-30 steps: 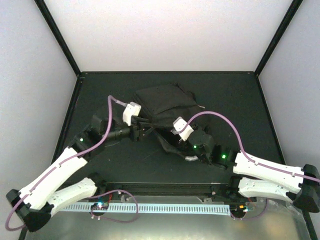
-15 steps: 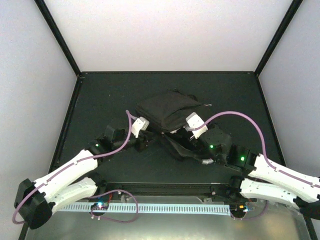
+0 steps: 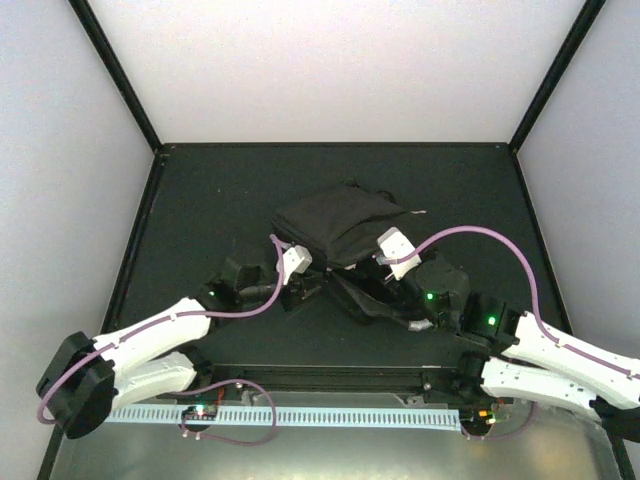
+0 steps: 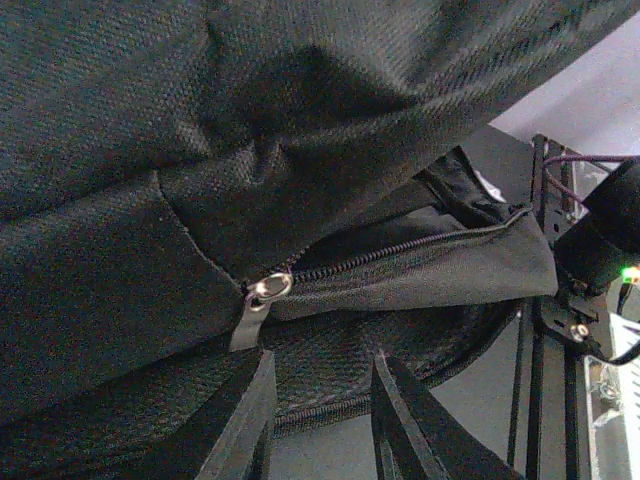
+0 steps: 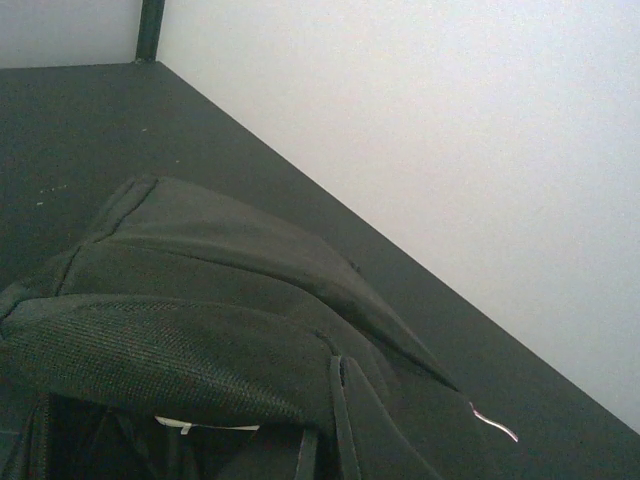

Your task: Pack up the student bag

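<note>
Unreadable white label on student bag

We see the student bag in black woven cloth, matt throughout, with a coarse, grainy weave up close and a ribbed mesh band along its lower edge. Its zipper pull is bright, glossy metal. The fingers of the left gripper look like smooth black plastic with a dull sheen. The table is dark and matt, the walls are smooth matt white, and the arm shells are matt white plastic.
</note>
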`<state>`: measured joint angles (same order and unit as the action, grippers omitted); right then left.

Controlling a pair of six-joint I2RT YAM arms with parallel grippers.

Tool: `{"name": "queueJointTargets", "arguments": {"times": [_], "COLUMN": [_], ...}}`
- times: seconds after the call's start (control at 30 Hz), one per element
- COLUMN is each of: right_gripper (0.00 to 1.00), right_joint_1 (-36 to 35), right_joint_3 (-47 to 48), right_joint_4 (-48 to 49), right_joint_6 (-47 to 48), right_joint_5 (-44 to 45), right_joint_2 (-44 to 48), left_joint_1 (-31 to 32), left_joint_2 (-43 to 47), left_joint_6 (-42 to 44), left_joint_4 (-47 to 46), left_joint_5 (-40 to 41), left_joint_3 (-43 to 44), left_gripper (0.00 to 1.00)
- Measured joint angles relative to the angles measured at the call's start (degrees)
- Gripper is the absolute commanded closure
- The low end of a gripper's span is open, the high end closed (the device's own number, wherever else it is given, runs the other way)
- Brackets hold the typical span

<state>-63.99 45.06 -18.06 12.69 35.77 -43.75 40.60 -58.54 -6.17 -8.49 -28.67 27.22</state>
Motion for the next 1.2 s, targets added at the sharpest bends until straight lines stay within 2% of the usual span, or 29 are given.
{"name": "queueJointTargets", "arguments": {"times": [0.23,0.53,0.83,0.97,1.2], "right_gripper": [0.98,0.98,0.98,0.98,0.98], "right_joint_1": [0.0,0.0,0.0,0.0,0.0], "right_joint_3": [0.0,0.0,0.4,0.5,0.6], "right_joint_4": [0.0,-0.1,-1.3,-1.6,-1.7], "right_joint_6": [0.0,0.0,-0.2,-0.5,-1.1], "right_joint_5": [-0.1,-0.9,-1.5,-1.6,-1.8], "right_joint_2": [0.0,0.2,1.2,1.2,1.2], "left_joint_1": [0.1,0.7,0.8,0.8,0.8], "left_joint_2": [-2.2,-6.8,-10.2,-10.6,-10.6], "left_joint_6": [0.3,1.1,2.3,2.4,2.6], "left_joint_4": [-4.8,-12.7,-16.4,-16.9,-17.7], "left_joint_5": [0.0,0.0,1.7,2.5,1.0], "left_joint_3": [-2.1,-4.0,-4.0,-4.0,-3.5], "left_gripper": [0.76,0.68,0.76,0.85,0.89]}}
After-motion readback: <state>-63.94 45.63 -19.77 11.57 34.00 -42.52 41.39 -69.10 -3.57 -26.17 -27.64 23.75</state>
